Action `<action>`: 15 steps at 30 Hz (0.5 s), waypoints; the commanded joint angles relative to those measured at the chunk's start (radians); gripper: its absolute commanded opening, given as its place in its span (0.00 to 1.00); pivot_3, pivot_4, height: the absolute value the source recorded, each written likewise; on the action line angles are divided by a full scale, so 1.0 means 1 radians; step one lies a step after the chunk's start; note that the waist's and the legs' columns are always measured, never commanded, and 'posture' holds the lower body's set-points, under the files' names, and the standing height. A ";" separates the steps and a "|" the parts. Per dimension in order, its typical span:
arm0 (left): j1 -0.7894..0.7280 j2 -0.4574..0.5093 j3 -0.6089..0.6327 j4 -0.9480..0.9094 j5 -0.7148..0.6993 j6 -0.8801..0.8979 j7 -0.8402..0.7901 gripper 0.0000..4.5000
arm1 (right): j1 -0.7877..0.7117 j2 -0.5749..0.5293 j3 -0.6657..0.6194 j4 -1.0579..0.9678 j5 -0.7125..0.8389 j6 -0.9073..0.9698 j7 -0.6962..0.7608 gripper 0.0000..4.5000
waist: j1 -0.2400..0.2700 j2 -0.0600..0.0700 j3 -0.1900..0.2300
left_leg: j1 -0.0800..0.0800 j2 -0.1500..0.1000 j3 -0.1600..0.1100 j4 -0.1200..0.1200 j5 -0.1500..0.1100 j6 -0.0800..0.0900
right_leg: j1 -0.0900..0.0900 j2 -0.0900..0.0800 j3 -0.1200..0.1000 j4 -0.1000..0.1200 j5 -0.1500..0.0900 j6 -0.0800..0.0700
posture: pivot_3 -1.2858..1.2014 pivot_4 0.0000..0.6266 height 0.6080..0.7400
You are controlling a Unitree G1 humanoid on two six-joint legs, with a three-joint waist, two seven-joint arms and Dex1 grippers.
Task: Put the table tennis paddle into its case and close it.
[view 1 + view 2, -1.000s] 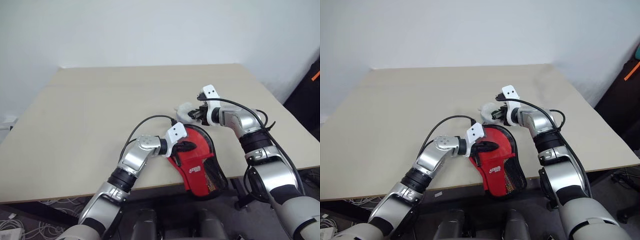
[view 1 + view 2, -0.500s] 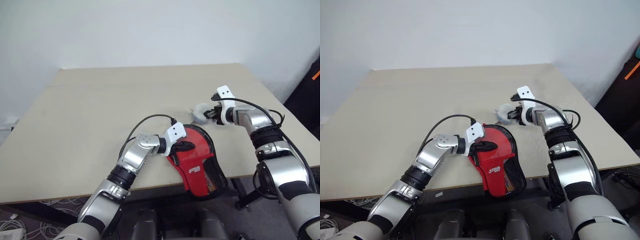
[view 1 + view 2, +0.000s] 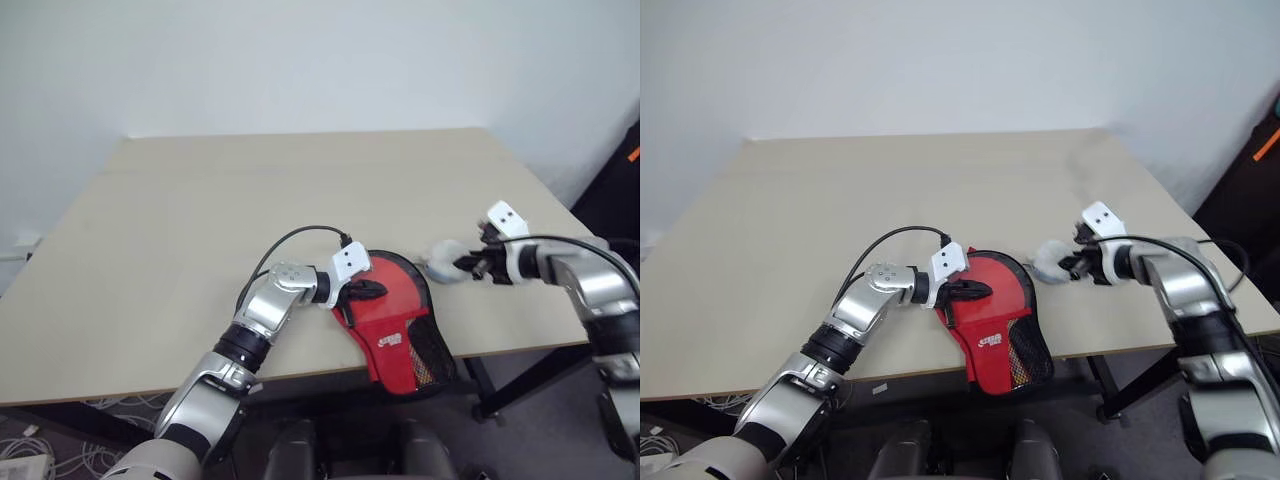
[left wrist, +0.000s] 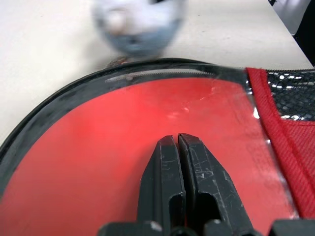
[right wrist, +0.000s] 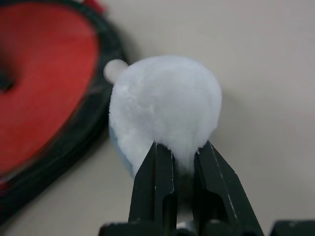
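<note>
Now lying flat near the front edge of the bench [image 3: 180, 240]: red case [image 3: 395, 325], round end toward twelve o'clock, narrow mesh end hanging just over the edge at six o'clock. Visible through its clear panel in the left wrist view: red face of the paddle [image 4: 123, 147], so inside the case. Resting on that panel, near the case's ten o'clock side: left pincer [image 3: 372, 290], fingers [image 4: 194, 172] pressed together, clenched on nothing. At three o'clock of the case, just beside its rim: right pincer [image 3: 468, 266], pointing toward nine o'clock, nipping a small pale fluffy lump [image 5: 165, 108] by its edge. Cannot tell whether the lump touches the bench or the case's rim. Looping from the left wrist: black cable [image 3: 290, 240].
</note>
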 commanded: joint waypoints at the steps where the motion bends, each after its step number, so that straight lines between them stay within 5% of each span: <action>1: -0.010 0.017 -0.003 0.039 0.033 -0.006 -0.012 0.00 | 0.082 -0.077 -0.094 -0.186 0.075 0.060 0.035 0.01 | 0.005 0.000 0.000 | 0.001 0.000 0.000 0.000 0.000 0.000 | 0.001 0.000 0.000 0.000 0.000 0.000 | 0.52 0.00 0.35; 15: -0.071 0.008 0.011 0.125 0.030 -0.047 -0.039 0.00 | 0.508 -0.326 -0.290 -0.478 0.248 -0.062 0.273 0.01 | 0.029 -0.001 0.001 | 0.000 0.001 -0.004 0.005 -0.007 0.011 | 0.002 -0.001 -0.002 -0.004 0.000 0.000 | 0.52 0.00 0.35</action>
